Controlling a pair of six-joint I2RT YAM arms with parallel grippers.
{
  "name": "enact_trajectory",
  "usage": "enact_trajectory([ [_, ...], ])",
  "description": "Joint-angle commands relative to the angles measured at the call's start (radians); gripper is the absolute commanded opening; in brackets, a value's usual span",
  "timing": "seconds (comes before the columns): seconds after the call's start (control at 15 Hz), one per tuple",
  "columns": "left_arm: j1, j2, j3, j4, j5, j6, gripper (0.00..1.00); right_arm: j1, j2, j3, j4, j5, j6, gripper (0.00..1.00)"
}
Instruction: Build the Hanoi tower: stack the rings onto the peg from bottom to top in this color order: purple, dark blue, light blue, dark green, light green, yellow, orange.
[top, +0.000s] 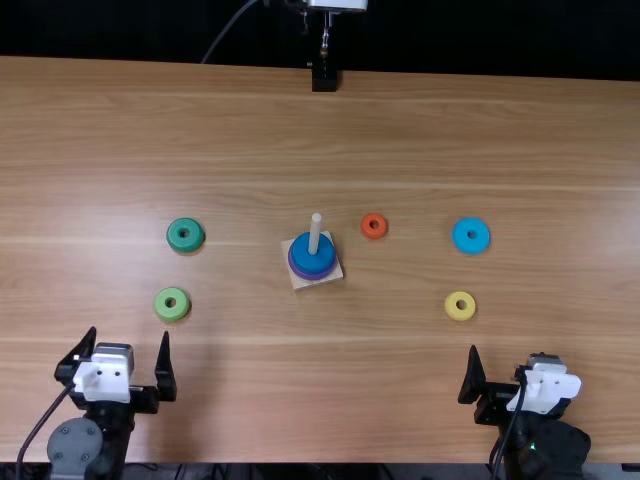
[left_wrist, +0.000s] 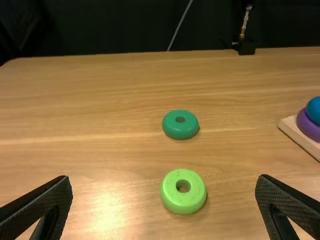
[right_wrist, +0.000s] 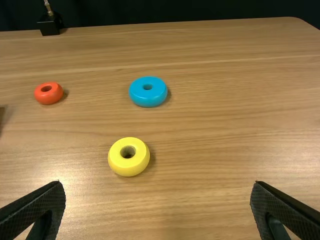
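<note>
On the square wooden base (top: 303, 283), the purple ring (top: 293, 268) lies under the dark blue ring (top: 313, 262), both around the upright peg (top: 315, 232). Left of them are the dark green ring (top: 185, 235) and light green ring (top: 172, 305); to the right, the orange ring (top: 374, 225), light blue ring (top: 471, 235) and yellow ring (top: 460, 306). My left gripper (top: 129, 338) stands open and empty, nearer the table's front than the light green ring (left_wrist: 183, 191). Open too, my right gripper (top: 505, 368) holds nothing, in front of the yellow ring (right_wrist: 129, 156).
A black stand (top: 324, 76) with a small metal fitting is at the table's far edge (top: 450, 75). Bare wood separates the rings from the peg base on both sides.
</note>
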Motion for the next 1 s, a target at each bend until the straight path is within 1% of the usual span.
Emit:
enact_trajectory([
  [0.0,0.012,-0.012,-0.096,-0.113,0.011,0.025,1.0,-0.007,-0.013,-0.107,-0.054,0.0,0.0,1.0],
  [0.07,0.012,-0.012,-0.096,-0.115,0.01,0.025,1.0,-0.007,-0.013,-0.107,-0.054,0.0,0.0,1.0],
  [0.13,0.011,-0.012,-0.096,-0.115,0.0,0.025,1.0,-0.007,-0.013,-0.107,-0.054,0.0,0.0,1.0],
  [0.93,0.011,-0.012,-0.096,-0.115,0.002,0.025,1.0,-0.007,-0.013,-0.107,-0.054,0.0,0.0,1.0],
])
